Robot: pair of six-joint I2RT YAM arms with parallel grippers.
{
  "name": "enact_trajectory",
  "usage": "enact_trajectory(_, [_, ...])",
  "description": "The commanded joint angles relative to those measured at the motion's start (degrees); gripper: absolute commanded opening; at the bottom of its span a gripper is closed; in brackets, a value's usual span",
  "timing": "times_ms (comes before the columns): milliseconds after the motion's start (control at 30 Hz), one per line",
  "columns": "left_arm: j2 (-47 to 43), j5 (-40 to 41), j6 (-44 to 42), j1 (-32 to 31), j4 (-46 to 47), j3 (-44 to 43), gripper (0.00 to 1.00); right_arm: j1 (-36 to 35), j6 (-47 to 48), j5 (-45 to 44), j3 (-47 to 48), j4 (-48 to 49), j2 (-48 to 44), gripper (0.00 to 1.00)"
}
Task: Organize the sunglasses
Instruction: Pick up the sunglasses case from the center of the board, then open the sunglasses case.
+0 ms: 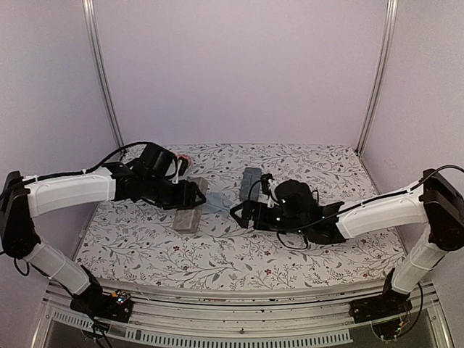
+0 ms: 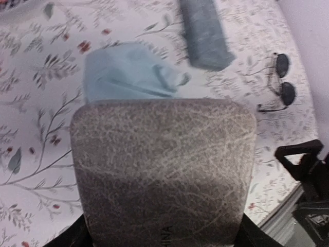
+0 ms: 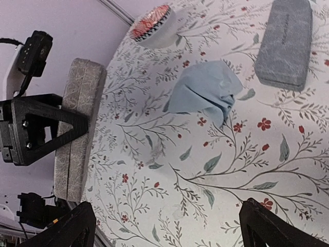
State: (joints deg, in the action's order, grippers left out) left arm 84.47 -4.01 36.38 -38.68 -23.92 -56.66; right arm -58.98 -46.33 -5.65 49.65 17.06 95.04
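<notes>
Sunglasses (image 2: 281,82) right of case (image 2: 163,164) in left gripper (image 1: 192,197)

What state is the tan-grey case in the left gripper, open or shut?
Shut: in the right wrist view the tan-grey case shows no gap along its side; the left gripper clamps it.

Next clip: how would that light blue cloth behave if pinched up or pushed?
The light blue cloth lies crumpled with soft folds, so it is probably floppy and would drape when lifted. It looks thin and light; pushed, it would likely bunch up rather than slide whole.
</notes>
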Motion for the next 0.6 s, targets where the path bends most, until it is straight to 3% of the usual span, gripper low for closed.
enact_trajectory(0, [-3.44, -16.19, -4.12, -0.94, 14.66, -4.20, 0.51, 0.40, 7.00, 6.18, -1.57, 9.02, -9.16, 0.99])
enact_trajectory(167, [-4.86, -26.78, -1.67, -1.43, 26.99, -6.59, 0.51, 0.42, 9.88, 10.35, -1.11, 11.80, -15.18, 0.99])
enact_trajectory(333, [-5.15, -34.78, 3.53, -2.06, 39.22, -7.62, 0.51, 0.36, 10.17, 16.67, 3.90, 11.89, -14.67, 0.99])
enact_trajectory(567, [-5.74, -39.16, 7.97, -2.84, 45.13, -8.79, 0.51, 0.37, 6.91, 20.13, 9.93, 10.93, -9.90, 0.99])
